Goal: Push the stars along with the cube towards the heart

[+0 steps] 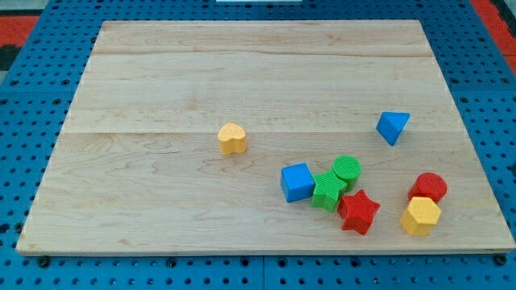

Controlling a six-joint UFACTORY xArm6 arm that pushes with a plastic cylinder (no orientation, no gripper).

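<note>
A yellow heart (232, 138) lies near the middle of the wooden board (161, 72). A blue cube (297, 182) sits to its lower right. A green star (328, 192) touches the cube's right side, and a red star (358, 212) touches the green star's lower right. A green cylinder (347, 169) sits just above the green star, touching it. My tip does not show in the camera view, and no part of the rod is visible.
A blue triangular block (393, 126) lies at the right. A red cylinder (428, 188) and a yellow hexagon (420, 216) sit together at the lower right, near the board's right edge. Blue pegboard surrounds the board.
</note>
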